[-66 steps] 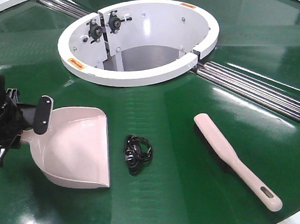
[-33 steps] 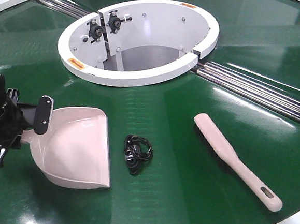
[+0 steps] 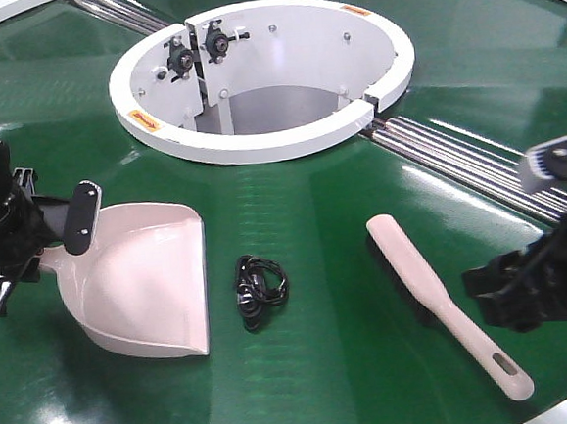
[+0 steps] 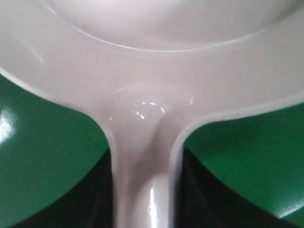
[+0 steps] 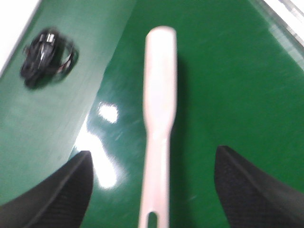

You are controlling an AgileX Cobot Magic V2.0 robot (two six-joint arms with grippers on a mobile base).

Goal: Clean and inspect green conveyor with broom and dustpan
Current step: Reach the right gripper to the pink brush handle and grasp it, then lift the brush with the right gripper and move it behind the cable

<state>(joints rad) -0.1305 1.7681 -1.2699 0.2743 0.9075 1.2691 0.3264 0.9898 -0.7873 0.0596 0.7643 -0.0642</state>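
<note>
Right gripper [image 3: 491, 296] has swung in, fingers apart astride the broom [image 3: 421, 275] handle for a grab; left gripper [image 3: 41, 246] clamps the dustpan [image 3: 142, 282] handle, mouth toward black cable tangle [image 3: 259, 289].

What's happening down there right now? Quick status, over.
Left tool shut on dustpan handle. Right tool open, lined up on broom handle, not gripping. Black cable tangle on belt between them.
</note>
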